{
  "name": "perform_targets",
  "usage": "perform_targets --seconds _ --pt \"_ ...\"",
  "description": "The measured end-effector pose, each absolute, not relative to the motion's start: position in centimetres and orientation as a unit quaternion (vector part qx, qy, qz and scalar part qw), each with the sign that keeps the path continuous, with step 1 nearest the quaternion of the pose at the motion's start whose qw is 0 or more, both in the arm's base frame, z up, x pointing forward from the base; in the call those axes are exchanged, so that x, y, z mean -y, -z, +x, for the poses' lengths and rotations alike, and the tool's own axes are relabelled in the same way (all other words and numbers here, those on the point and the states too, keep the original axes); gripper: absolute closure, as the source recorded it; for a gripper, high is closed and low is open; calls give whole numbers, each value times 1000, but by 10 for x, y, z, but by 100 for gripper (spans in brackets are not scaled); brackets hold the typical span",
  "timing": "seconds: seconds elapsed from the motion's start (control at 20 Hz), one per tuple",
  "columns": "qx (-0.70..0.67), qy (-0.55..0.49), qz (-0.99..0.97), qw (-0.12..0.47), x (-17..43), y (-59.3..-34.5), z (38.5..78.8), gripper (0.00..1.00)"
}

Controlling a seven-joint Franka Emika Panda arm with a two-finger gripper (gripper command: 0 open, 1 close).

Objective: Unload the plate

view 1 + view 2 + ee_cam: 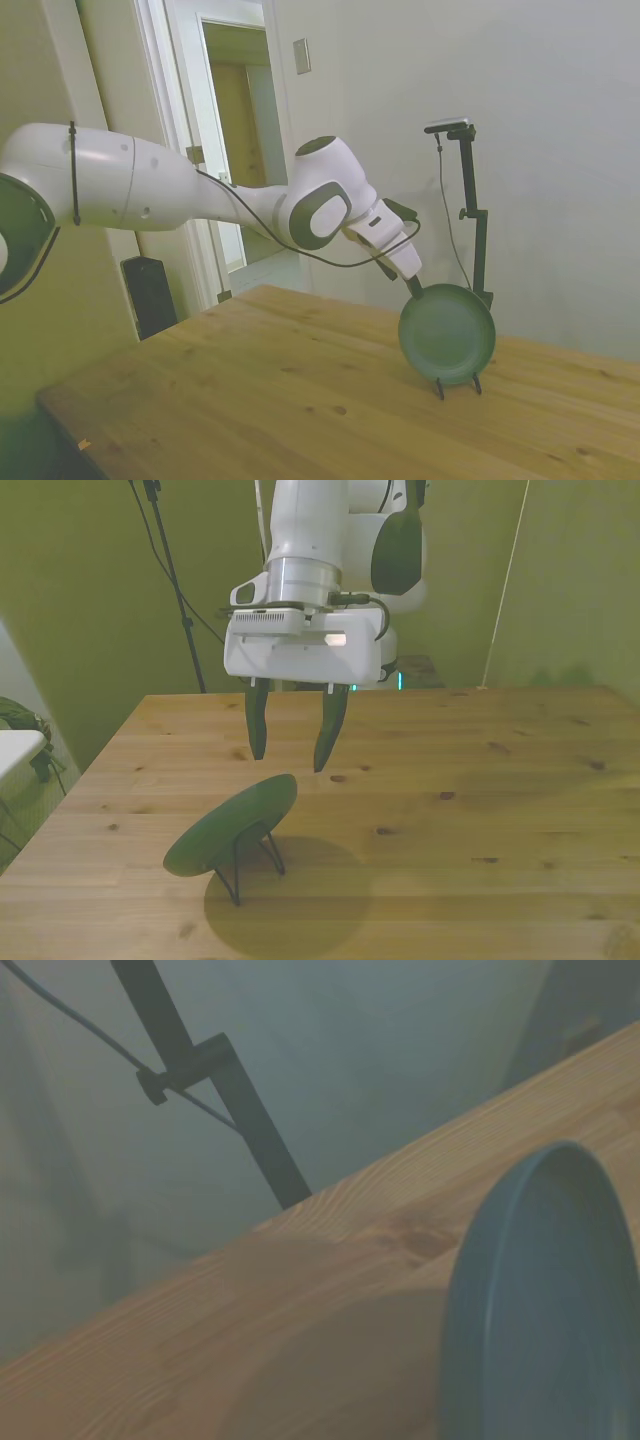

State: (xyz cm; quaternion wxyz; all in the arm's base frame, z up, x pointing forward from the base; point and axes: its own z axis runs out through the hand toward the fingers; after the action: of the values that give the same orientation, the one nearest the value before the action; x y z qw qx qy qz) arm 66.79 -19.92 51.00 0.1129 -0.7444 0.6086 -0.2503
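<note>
I see the plate [232, 826] standing on its edge in a wire stand [250, 861] on the table [480, 810]. It leans back on the stand. In the front view the plate is toward the front view's left, away from my side of the table. My gripper [290, 762] hangs in the air just above the plate's top edge, a bit behind it, fingers [257, 728] apart, not touching it.

Dark green plate [232, 823] on a thin black wire stand [252, 858]; pale knotted wooden table [480, 810].
</note>
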Motion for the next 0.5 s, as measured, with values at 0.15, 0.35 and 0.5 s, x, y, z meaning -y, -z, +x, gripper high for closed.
perform_targets --seconds 0.15,0.35,0.5 --pt "-608 227 -751 121 210 -509 677 0" --pt "-606 218 -754 131 225 -511 687 0" --pt "-604 209 -757 135 232 -506 693 100"
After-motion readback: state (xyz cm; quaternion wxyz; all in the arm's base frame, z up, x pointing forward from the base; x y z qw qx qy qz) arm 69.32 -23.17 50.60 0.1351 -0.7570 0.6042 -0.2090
